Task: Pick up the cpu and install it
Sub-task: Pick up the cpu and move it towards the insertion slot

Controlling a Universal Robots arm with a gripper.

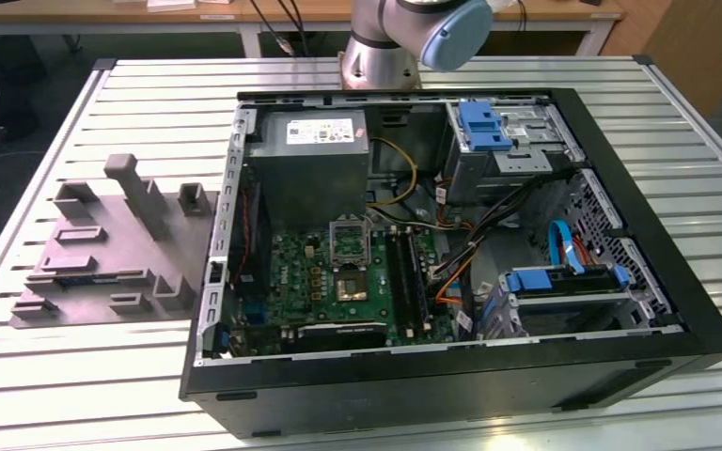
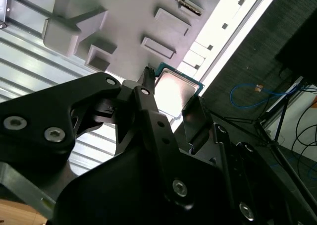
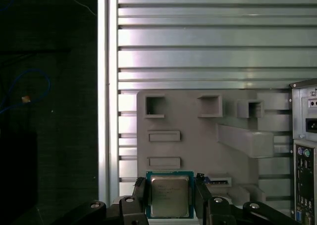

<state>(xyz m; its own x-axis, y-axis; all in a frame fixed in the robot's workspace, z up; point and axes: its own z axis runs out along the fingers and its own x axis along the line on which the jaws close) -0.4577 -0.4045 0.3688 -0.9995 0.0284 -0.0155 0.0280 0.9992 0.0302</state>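
Note:
The cpu [image 3: 170, 197], a small square chip with a pale metal top and a green rim, sits between the two black fingers of my gripper [image 3: 170, 184], which is shut on it. In the second wrist view the cpu [image 2: 177, 87] shines between the fingertips of the gripper [image 2: 171, 96], held well above the grey tray [image 2: 129, 17]. The tray [image 3: 188, 145] lies far below. In the exterior view the motherboard socket [image 1: 350, 286] lies open inside the computer case [image 1: 462, 376], its metal frame [image 1: 347, 234] flipped up.
The grey tray [image 1: 98, 272] with upright blocks stands on the slatted table [image 1: 110, 395] at the exterior view's left, beside the open case. The arm's base [image 1: 393, 42] rises behind the case. The table's edge [image 3: 106, 86] borders dark floor. Cables and drive bays [image 1: 549, 282] crowd the case's right.

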